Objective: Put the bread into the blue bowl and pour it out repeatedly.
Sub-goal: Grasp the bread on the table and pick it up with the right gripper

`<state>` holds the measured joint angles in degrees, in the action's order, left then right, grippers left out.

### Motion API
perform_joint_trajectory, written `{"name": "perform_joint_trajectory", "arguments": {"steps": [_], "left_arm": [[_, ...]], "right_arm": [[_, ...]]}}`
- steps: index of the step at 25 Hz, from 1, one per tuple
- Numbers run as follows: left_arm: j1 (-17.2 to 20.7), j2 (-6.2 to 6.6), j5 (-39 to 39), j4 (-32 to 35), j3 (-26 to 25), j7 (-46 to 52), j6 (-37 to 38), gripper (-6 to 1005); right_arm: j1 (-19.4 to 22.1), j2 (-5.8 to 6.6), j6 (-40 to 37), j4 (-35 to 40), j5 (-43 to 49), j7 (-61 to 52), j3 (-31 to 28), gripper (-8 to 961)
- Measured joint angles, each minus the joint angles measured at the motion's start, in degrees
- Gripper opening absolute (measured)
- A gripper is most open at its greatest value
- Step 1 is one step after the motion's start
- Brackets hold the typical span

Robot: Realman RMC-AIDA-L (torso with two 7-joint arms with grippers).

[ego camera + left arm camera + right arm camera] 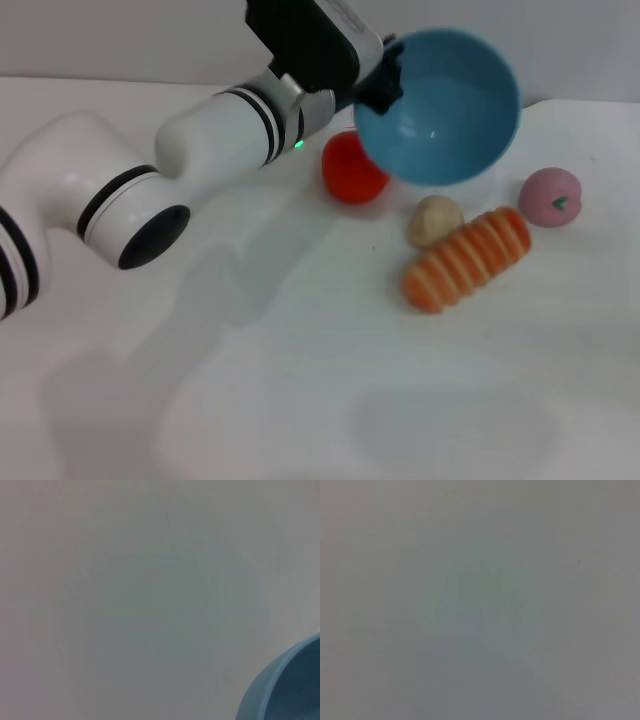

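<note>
My left gripper [385, 85]: clamped on the round, smooth light-blue bowl [440, 105], held tipped above the table.
Bowl: empty.
Bread: ridged orange-and-cream oblong loaf [468, 258] lying on my white table [300, 380].

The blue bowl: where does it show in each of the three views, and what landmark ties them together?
Head view: the blue bowl is upper centre-right, tipped on its side, held up by the left gripper above the bread.
Left wrist view: only its rim shows at a corner.
Right wrist view: not in it.
Shared landmark: the white table.
</note>
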<state>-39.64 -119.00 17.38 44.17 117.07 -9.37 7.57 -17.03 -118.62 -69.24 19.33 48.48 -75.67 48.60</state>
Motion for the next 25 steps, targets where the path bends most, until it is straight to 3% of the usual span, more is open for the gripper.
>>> {"name": "perform_joint_trajectory", "arguments": {"steps": [2,5,8,15,17,20,25], "left_arm": [[1.52,0.01,0.84,0.08,-0.87,0.05,7.03,-2],[2.60,0.04,2.91,0.47,-2.21,0.06,10.47,-3],[2.92,0.39,6.26,1.60,-4.77,0.09,9.07,-3],[-1.88,0.98,7.25,3.13,-18.12,-0.43,-20.72,-1],[-2.32,1.28,6.89,4.61,-21.27,-0.51,-29.97,0],[-2.14,1.46,6.47,6.55,-22.77,-0.57,-35.78,0],[-1.47,1.35,2.63,12.54,-27.90,-0.62,-50.65,0]], "right_arm": [[-0.04,0.03,-0.02,0.00,0.13,0.00,0.00,500],[-0.25,0.09,-0.02,0.12,0.39,0.26,0.24,500],[-0.68,0.20,-0.03,0.55,1.85,0.78,0.65,500],[-3.00,0.82,-0.59,6.76,12.99,-2.08,0.80,500],[-4.07,1.42,-0.08,9.45,19.45,-6.65,0.81,500],[-6.11,2.33,0.34,14.22,30.67,-15.42,0.81,500],[-8.60,2.30,0.58,25.56,52.26,-29.70,0.79,500]]}}
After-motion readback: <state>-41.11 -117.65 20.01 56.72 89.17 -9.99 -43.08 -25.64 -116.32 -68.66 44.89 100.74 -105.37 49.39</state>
